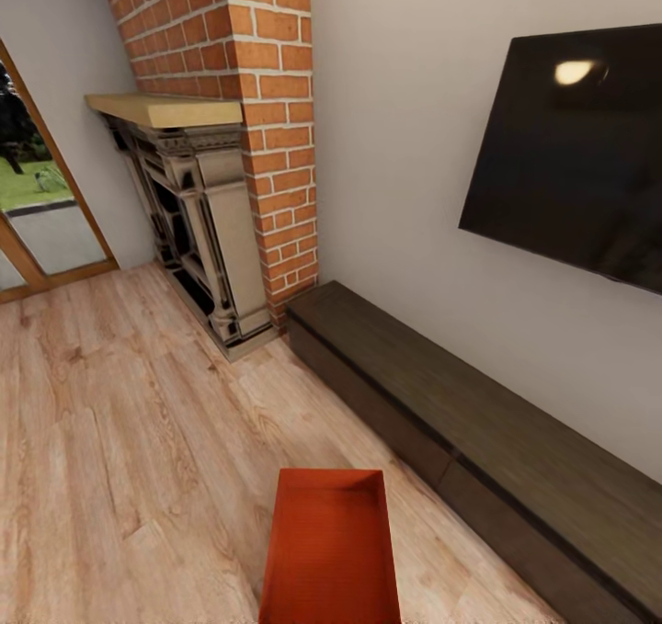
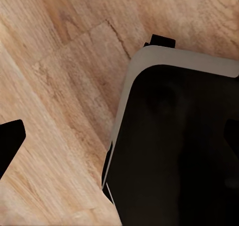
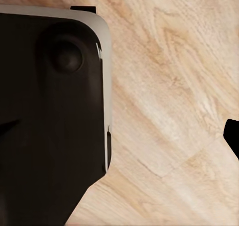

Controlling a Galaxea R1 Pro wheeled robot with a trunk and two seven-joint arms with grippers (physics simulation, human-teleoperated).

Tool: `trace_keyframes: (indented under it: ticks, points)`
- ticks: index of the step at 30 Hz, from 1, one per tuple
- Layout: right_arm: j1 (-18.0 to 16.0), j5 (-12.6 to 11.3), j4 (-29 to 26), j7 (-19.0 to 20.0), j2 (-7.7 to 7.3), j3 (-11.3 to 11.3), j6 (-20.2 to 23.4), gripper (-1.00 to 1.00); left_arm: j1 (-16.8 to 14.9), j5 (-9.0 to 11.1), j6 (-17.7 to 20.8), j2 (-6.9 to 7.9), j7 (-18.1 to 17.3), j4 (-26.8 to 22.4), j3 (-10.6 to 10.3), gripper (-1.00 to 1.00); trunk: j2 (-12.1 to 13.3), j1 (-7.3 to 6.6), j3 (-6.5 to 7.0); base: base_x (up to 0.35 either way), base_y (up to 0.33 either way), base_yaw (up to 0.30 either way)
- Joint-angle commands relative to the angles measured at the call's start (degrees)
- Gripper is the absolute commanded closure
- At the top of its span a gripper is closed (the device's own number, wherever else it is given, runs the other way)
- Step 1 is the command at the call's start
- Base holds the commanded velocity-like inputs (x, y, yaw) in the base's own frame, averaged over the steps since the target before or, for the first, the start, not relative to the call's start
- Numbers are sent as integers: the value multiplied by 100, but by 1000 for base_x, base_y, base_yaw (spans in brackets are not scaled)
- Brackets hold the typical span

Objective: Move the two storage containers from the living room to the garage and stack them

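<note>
One orange-red rectangular open storage container [image 1: 333,550] sits low before the robot, over the light wood plank floor [image 1: 110,440] of the living room. Judged step: approach to the container to pick it up; next, steering clear of the dark wooden low cabinet [image 1: 478,431]. Both pincers are open and empty.

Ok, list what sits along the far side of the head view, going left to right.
Wood-framed glass door → stone fireplace against the brick chimney → low dark cabinet → wall-mounted black screen.
</note>
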Motion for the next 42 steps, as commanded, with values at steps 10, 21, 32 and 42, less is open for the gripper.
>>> trace_keyframes:
  ticks: [10, 21, 32, 42]
  points:
    - [-6, -39, 17, -6, 3, 48, -60, -100, -3, 45, -16, 0, 11, 3, -37, -100, -3, 0, -96, 0, 0, 0]
    - [-7, -37, 19, -6, -3, 48, -79, -100, -3, 45, -16, 0, 11, 3, -37, -100, -3, 0, -196, 0, 0, 0]
    - [-4, -39, 21, -6, 6, 48, -63, -100, -3, 45, -14, 0, 11, 3, -37, -100, -3, 0, -296, 0, 0, 0]
    - [-6, -39, 19, -6, 13, 48, -61, -100, -3, 45, -16, 0, 11, 3, -37, -100, -3, 0, -387, 0, 0, 0]
